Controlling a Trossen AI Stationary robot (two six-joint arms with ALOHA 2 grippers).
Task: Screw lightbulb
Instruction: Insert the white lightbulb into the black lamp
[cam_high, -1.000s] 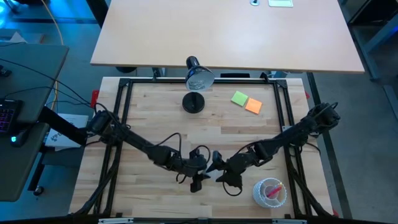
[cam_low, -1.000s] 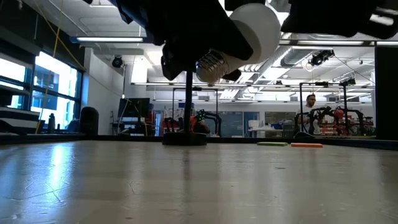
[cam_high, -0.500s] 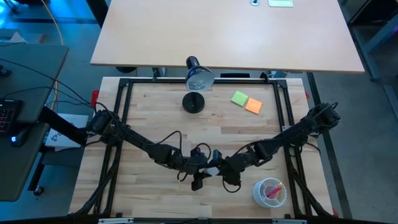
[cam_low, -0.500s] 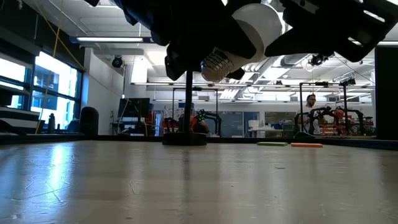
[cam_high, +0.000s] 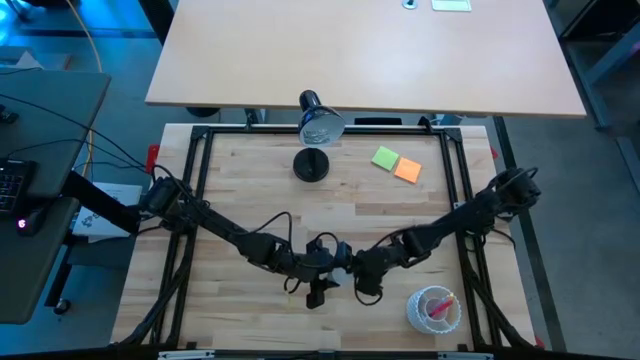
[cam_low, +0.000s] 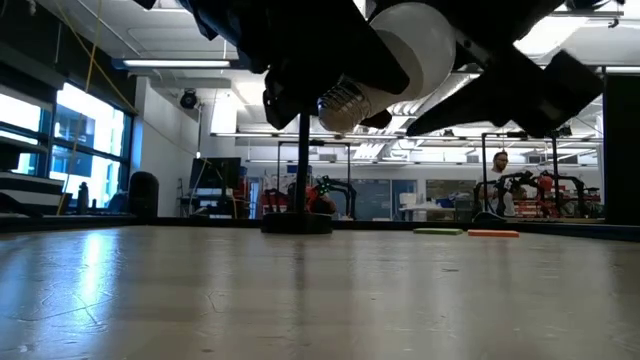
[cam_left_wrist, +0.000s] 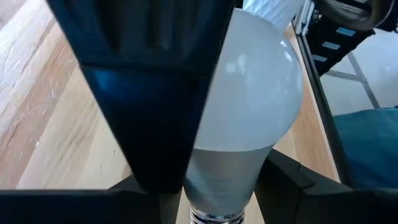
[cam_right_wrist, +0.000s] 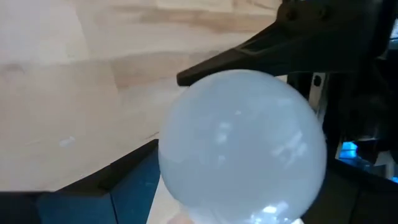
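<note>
At the near edge of the worktop (cam_high: 250, 190), right of centre, a clear cup (cam_high: 434, 308) with pink contents stands on the wood. Just beyond it, at the near centre, the two arms meet above the surface. The left pincer (cam_high: 322, 268) is closed part-way on the bulb (cam_high: 341, 266), gripping it at its grey neck; the left wrist view shows the dark fingers (cam_left_wrist: 149, 93) on either side of the neck, the white globe (cam_left_wrist: 252, 87) pointing away from that arm. The low view shows the bulb (cam_low: 395, 60) lifted well clear of the worktop, tilted, with its silvery screw base (cam_low: 340, 105) lower than the globe. The right pincer (cam_high: 356, 270) stands wide, with its fingers (cam_right_wrist: 249, 53) spread on either side of the globe (cam_right_wrist: 242, 146); contact with the glass cannot be confirmed, and it has hold of nothing.

Farther back, at mid worktop, the round black lamp base (cam_high: 310, 165) stands upright, with a green pad (cam_high: 385, 157) and an orange pad (cam_high: 407, 170) lying side by side to its right. At the far edge, the lamp head (cam_high: 320, 125) hangs above the frame. Beyond the worktop, in the room, a person (cam_low: 498, 165) is seated among other equipment.
</note>
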